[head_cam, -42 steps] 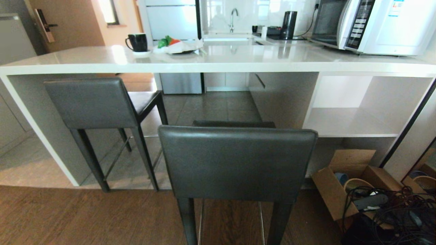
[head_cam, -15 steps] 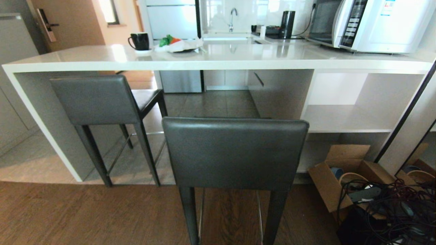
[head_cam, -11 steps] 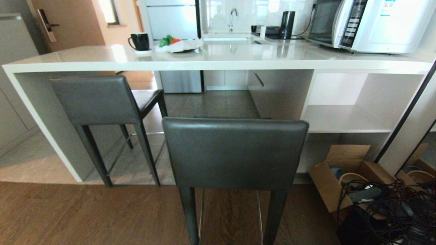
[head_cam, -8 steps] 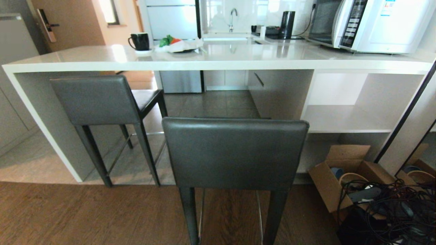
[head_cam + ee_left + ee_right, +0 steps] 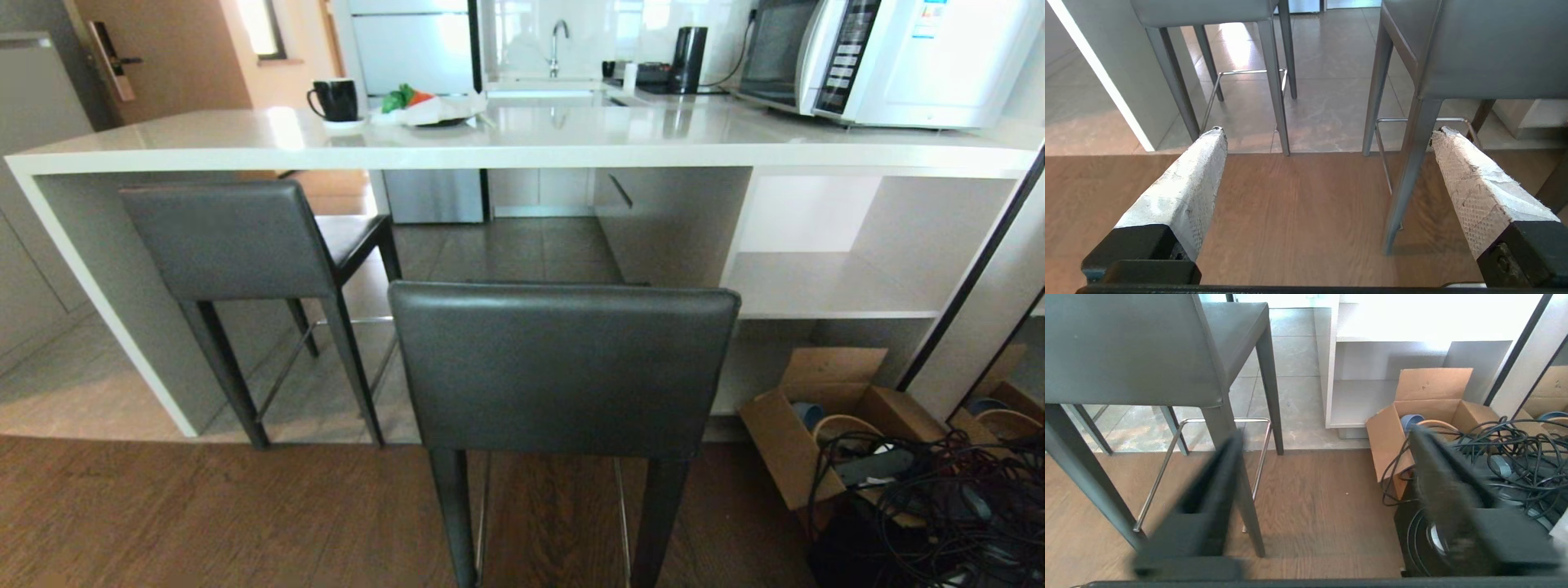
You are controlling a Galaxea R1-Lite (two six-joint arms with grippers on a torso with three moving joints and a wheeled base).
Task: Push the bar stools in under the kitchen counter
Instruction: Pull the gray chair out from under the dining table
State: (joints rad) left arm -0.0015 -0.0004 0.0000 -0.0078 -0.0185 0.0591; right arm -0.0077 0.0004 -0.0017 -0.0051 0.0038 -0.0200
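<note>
Head view: near stool [image 5: 563,367] directly ahead, backrest broadside to robot, seat short of the tabletop [image 5: 522,139]. Far stool [image 5: 237,241] left, partly under. Left tool [image 5: 1327,141] and right tool [image 5: 1327,445]: both spread apart, empty, low behind the near stool's legs.

Black mug [image 5: 335,99], microwave [image 5: 886,59], kettle [image 5: 688,59], cardboard box [image 5: 824,429] beside tangled cables [image 5: 955,510].

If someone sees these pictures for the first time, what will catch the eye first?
The dark grey leather bar stool standing out on the wooden floor, square in front. Next, its matching stool to the left, tucked partly under the glossy off-white counter, which carries a white microwave at the right.
</note>
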